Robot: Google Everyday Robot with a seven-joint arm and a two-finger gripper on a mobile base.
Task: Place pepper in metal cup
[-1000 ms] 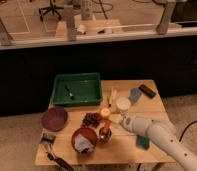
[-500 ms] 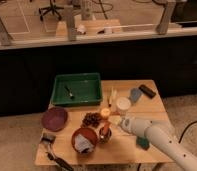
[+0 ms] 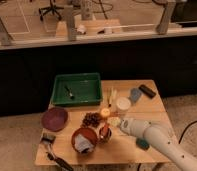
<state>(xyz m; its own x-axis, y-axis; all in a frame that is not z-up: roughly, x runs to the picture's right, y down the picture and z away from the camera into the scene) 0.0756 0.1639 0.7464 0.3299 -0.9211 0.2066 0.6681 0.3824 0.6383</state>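
The pepper (image 3: 102,130) is a small red-orange shape at the metal cup (image 3: 105,136), a small dark cup right of the reddish-brown bowl (image 3: 84,139). The pepper appears to stand in or just over the cup's rim; I cannot tell which. My gripper (image 3: 112,127) reaches in from the lower right on the white arm (image 3: 152,135), and its tip is right beside the pepper and the cup. I cannot tell whether it touches the pepper.
A green tray (image 3: 77,80) stands at the back of the table. A purple plate (image 3: 55,118) is at the left. Dark grapes (image 3: 91,119) and a yellow-orange fruit (image 3: 105,113) lie behind the cup. A white cup (image 3: 123,103) is at the right, a teal sponge (image 3: 142,144) under the arm.
The arm's tip has edged slightly down and left toward the metal cup. The pepper has also moved slightly down; nothing else on the table has moved.
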